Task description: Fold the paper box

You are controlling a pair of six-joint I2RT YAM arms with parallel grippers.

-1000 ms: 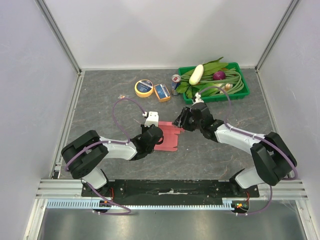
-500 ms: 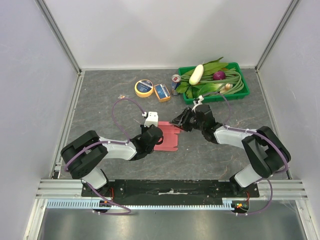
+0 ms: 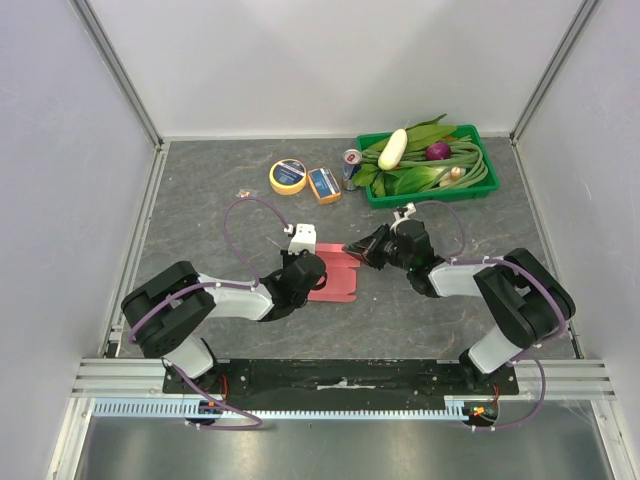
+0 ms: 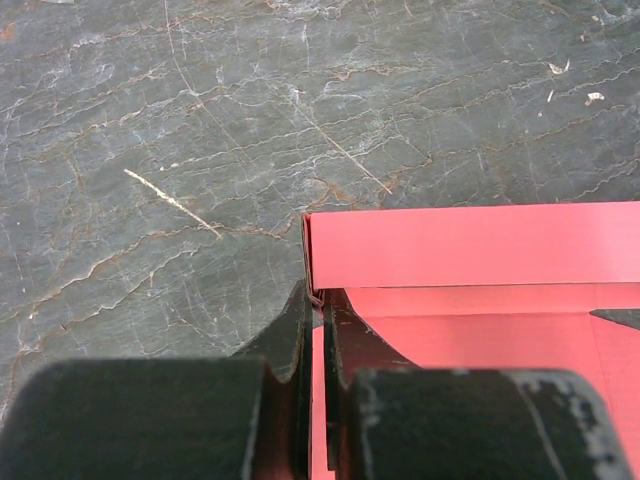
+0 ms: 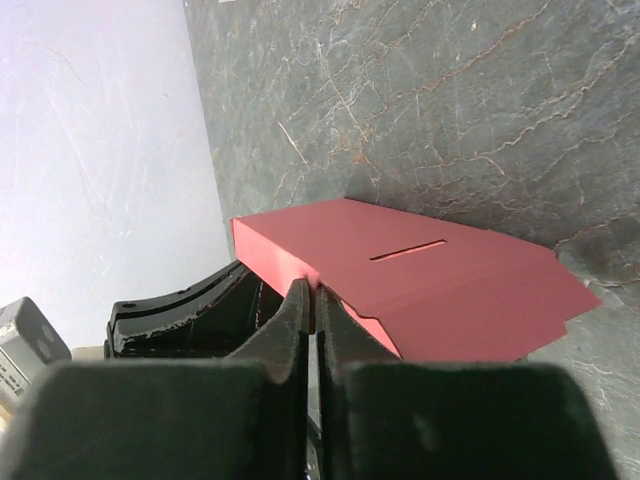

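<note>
I have the thin pink-red card paper box lying mid-bench on the dark, stone-patterned bench, between the two arms and only part folded. One long wall stands up along an edge while the floor panel lies flat. My left fingers are pinched tight on a thin strip of the card at its end, seen edge-on between them, and they pin the piece in place. My right fingers are fully closed too. Their tips meet at the edge of the raised, slotted flap and seem to nip the card, though I cannot see how deep the bite goes.

To do this fold well, I judge the left grip should stay as the anchor. The right wrist should swing about the crease rather than pull, so the thin card bends at its score and neither tears nor slips free.

A second ago the right fingers stood about half open over the far edge. They have since dropped lower and shut, while the left arm and the card have barely shifted.
</note>
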